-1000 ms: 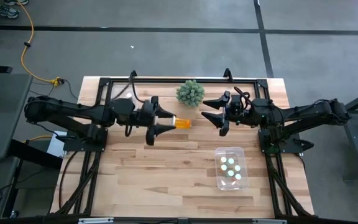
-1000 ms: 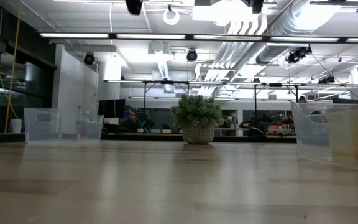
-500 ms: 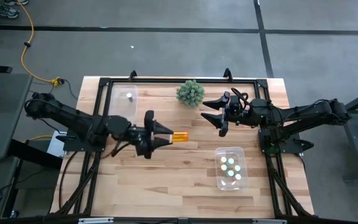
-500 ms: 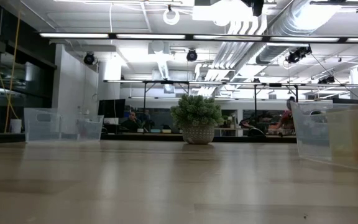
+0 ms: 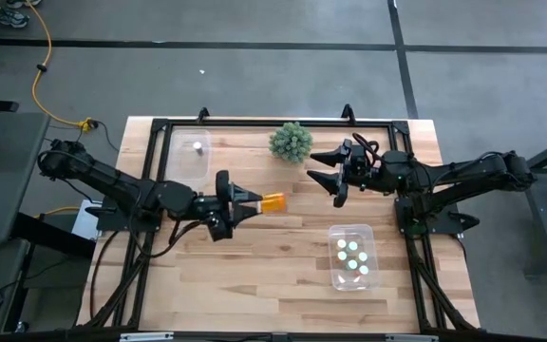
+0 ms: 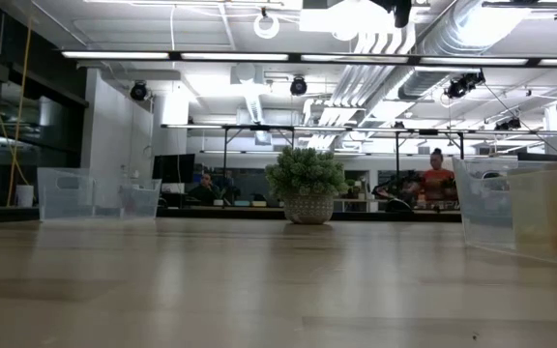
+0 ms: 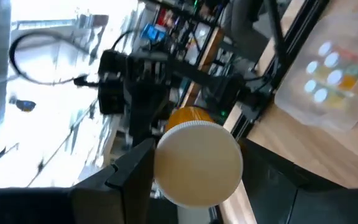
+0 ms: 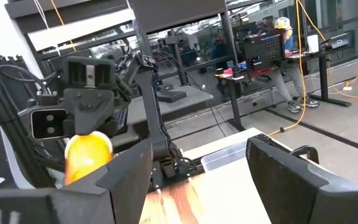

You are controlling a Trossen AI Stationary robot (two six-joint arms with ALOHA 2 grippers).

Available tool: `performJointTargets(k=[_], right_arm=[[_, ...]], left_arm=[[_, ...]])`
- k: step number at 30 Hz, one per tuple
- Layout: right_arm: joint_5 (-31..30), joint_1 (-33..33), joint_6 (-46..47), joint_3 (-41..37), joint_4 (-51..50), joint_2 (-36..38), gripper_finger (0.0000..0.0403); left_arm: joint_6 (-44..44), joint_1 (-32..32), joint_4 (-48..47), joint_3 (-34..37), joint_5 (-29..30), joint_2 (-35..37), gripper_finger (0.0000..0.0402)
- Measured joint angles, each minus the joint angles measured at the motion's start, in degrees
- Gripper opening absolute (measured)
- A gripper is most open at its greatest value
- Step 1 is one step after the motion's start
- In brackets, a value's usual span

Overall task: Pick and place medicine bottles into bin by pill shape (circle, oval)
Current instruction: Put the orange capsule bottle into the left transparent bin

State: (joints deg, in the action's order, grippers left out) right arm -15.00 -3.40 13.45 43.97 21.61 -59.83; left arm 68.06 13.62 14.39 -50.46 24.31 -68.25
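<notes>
Bottle moved: left gripper point(image 5: 247, 201) has carried the medicine bottle point(image 5: 272, 200) from near the plant point(image 5: 291, 141) down to mid-table, held aloft, amber end pointing right.

Jaws clamp the bottle at its white cap point(image 7: 197, 163), partly open around it. Step looks like the transfer: pill shape apparently not yet sorted. Next, probably either hand off to the right gripper point(image 5: 336, 180), which hangs wide open and empty just right of the bottle, or carry it to a bin. Near right bin point(image 5: 353, 257) has six bottles; far left bin point(image 5: 187, 152) one.
</notes>
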Motion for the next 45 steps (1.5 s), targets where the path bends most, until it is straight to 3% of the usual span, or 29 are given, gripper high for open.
performJointTargets(k=[2, 9, 13, 15, 18, 21, 25, 34, 39, 45], right_arm=[[0.0, 0.0, 0.0, 0.0, 0.0, 0.0, 0.0252], [0.0, 0.1, 0.0, 0.0, 0.0, 0.0, 0.0252], [0.0, 0.2, 0.0, 0.0, -0.1, 0.0, 0.0252], [0.0, 0.1, 0.0, 0.0, -0.2, 0.0, 0.0252], [0.0, 0.1, 0.0, 0.0, -0.4, 0.0, 0.0252], [0.0, 0.1, 0.0, 0.0, -0.5, 0.0, 0.0252], [0.0, 0.1, 0.0, 0.0, -0.9, 0.0, 0.0252], [0.0, 0.2, 0.0, 0.0, -1.5, 0.0, 0.0252], [0.0, 0.2, 0.0, 0.0, -2.2, 0.0, 0.0252], [0.0, 0.2, 0.0, 0.0, -2.2, 0.0, 0.0252]], left_arm=[[-2.0, -0.2, 0.1, 0.0, 3.9, 0.0, 0.0198], [-12.0, -6.7, 9.4, -0.3, 26.9, 0.8, 0.0198], [-22.7, -13.0, 3.8, -3.8, 33.2, 2.7, 0.0198], [-30.7, -16.4, -3.8, -6.3, 30.4, 3.8, 0.0198], [-44.1, -21.9, -16.8, -9.5, 20.5, 5.4, 0.0198], [-51.9, -27.1, -26.6, -11.9, 12.5, 5.4, 0.0198], [-56.3, -34.2, -39.1, -15.3, 9.8, 4.8, 0.0198], [-75.7, -51.2, -70.6, -22.1, -0.6, 4.7, 0.0198], [-83.0, -57.0, -82.3, -19.6, -8.0, 4.3, 0.0198], [-84.6, -61.5, -81.9, -9.0, -14.1, 3.1, 0.0198]])
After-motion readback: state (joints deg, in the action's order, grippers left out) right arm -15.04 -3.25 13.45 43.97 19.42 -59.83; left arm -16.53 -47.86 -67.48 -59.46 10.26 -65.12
